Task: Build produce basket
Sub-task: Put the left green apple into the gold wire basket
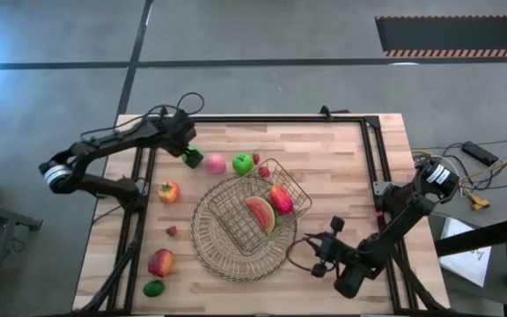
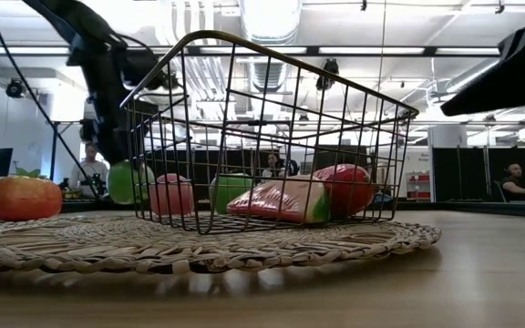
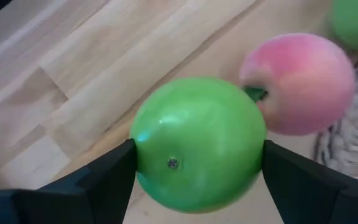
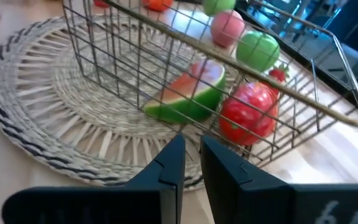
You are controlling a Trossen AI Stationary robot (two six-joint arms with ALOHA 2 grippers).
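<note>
Left wrist view — left claw [image 3: 194, 171] seemingly clamped on green apple [image 3: 197, 143], overhead unclear.

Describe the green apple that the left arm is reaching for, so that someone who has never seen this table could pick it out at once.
Start at the round woven mat holding the wire basket. Just past its far left edge lie a green apple and a pink peach. The apple meant sits left of the peach; unlike the other green apple, it sits between the fingers of the left end effector.
</note>
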